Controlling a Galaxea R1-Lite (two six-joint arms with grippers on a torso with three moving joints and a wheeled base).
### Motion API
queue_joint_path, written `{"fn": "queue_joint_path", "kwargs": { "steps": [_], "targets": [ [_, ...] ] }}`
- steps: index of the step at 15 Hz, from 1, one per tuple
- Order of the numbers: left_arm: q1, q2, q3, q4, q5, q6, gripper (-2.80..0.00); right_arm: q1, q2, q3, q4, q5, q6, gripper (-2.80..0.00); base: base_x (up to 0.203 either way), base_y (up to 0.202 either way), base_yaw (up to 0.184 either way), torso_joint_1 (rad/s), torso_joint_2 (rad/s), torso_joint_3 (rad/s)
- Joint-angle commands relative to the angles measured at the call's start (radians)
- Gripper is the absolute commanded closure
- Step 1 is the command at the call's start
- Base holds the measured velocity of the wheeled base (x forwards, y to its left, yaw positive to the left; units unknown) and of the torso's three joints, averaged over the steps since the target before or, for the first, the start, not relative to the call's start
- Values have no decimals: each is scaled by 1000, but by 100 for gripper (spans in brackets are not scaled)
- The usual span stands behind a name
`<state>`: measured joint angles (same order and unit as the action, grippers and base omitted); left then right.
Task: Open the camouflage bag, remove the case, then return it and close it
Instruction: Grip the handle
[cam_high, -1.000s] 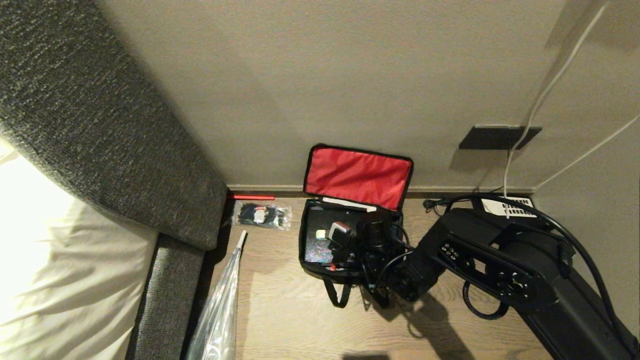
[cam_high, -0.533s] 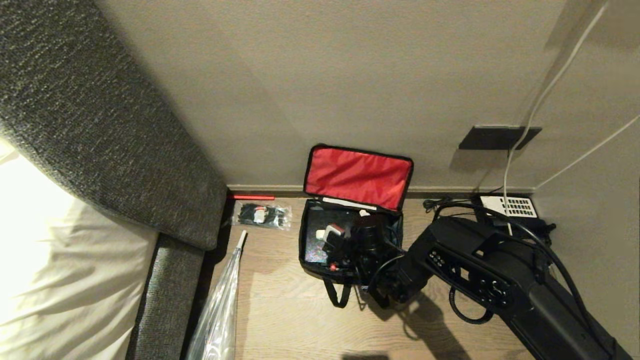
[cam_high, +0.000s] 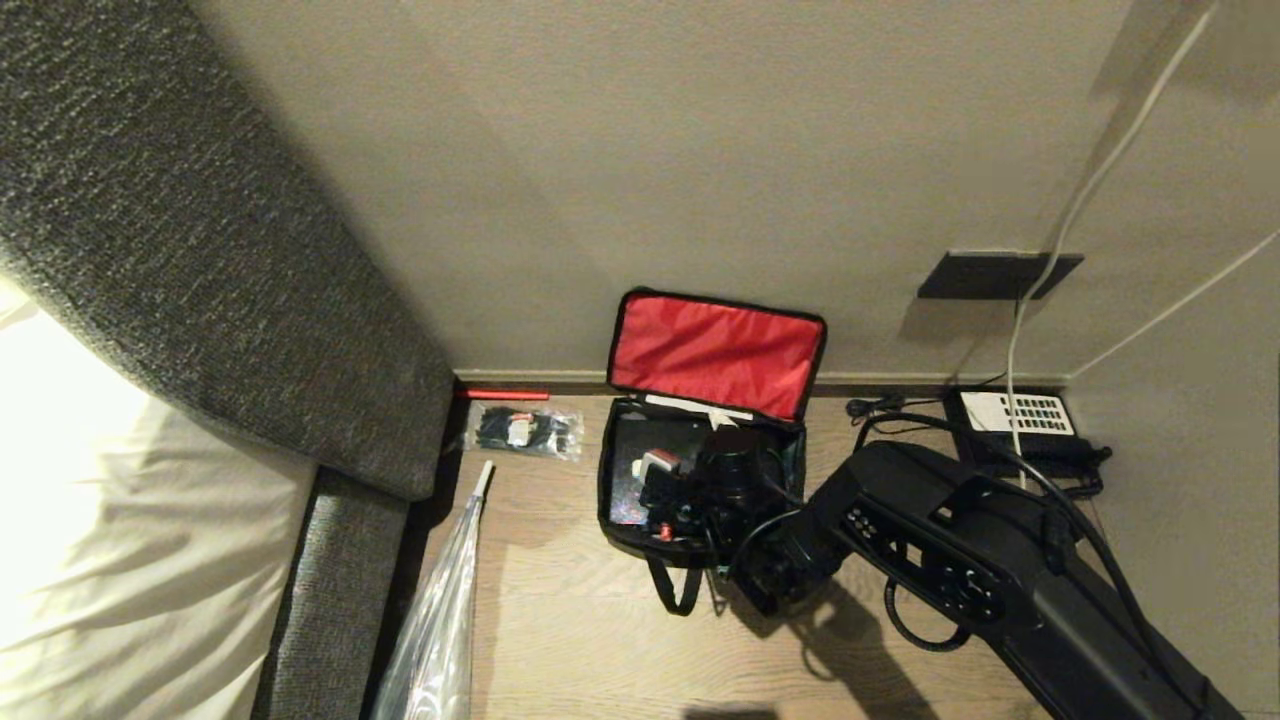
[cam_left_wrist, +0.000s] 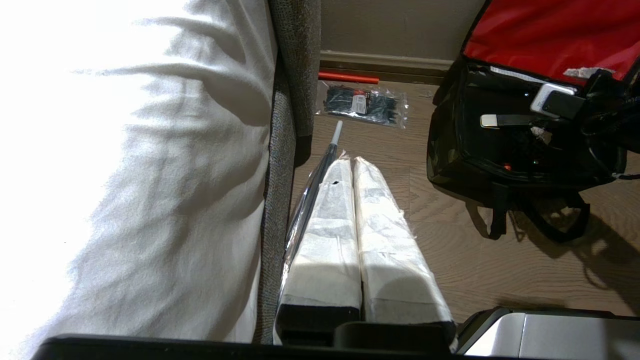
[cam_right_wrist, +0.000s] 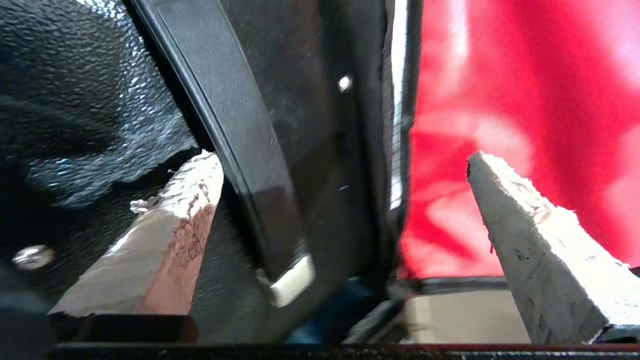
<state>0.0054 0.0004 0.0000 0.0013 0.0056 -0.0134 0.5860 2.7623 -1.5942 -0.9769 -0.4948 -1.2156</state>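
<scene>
Head view: the camouflage bag (cam_high: 700, 470) lies open on the wood floor against the wall, its red-lined lid propped up, the case (cam_high: 640, 470) inside. Compared with a second earlier, the right arm has lowered and slid leftward, uncovering the black desk telephone (cam_high: 1020, 425); the right gripper (cam_high: 690, 480) sits deeper in the bag.

Left wrist view: the left gripper (cam_left_wrist: 356, 235) hangs beside the bed, fingers pressed together.

Right wrist view: wide-spread fingers (cam_right_wrist: 530, 240) straddle the case's edge, holding nothing.
</scene>
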Motion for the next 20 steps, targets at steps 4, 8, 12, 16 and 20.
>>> {"fn": "queue_joint_path", "kwargs": {
  "steps": [4, 8, 12, 16, 20],
  "targets": [
    [1, -2, 3, 0, 1, 0, 0, -5, 27, 3, -199, -81, -264, -280, 0, 0, 0, 0, 0, 0],
    [1, -2, 3, 0, 1, 0, 0, -3, 83, -47, -297, -146, -359, -280, 0, 0, 0, 0, 0, 0],
    [1, -2, 2, 0, 1, 0, 0, -3, 86, -69, -255, -152, -376, -280, 0, 0, 0, 0, 0, 0],
    [1, -2, 2, 0, 1, 0, 0, -14, 96, -119, -226, -151, -372, -280, 0, 0, 0, 0, 0, 0],
    [0, -2, 3, 0, 1, 0, 0, -29, 111, -178, -100, -146, -307, -280, 0, 0, 0, 0, 0, 0]
  ]
}}
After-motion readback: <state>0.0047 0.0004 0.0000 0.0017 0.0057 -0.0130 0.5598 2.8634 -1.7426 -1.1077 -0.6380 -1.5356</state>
